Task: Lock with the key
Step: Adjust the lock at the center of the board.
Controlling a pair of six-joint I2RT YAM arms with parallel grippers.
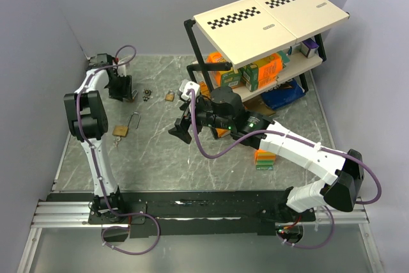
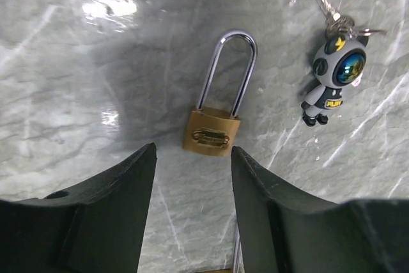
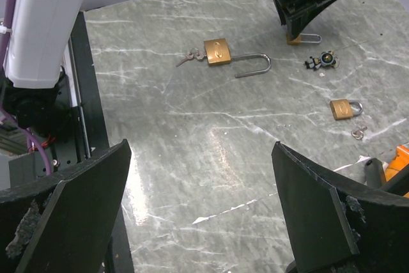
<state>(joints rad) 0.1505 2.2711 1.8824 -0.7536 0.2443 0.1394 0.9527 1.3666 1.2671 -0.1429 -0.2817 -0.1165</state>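
A brass padlock with a long shackle [image 2: 213, 133] lies flat just ahead of my open, empty left gripper [image 2: 193, 155], its shackle pointing away from the fingers. A keyring with an astronaut figure [image 2: 333, 80] lies to its right. My left gripper [image 1: 121, 92] hangs over the far-left table. A second long-shackle padlock [image 1: 121, 130] with a key in its base [image 3: 188, 57] lies nearer; in the right wrist view [image 3: 217, 52] its shackle looks swung open. A small padlock [image 1: 169, 96] lies further right. My right gripper [image 1: 181, 130] is wide open and empty above mid-table [image 3: 199, 158].
A black-framed cream shelf [image 1: 268, 14] with a checker-marked top holds orange and green boxes at the back right. A blue bag [image 1: 284, 94] and an orange box [image 1: 264, 159] lie on the table beside it. Grey walls close in the left and back.
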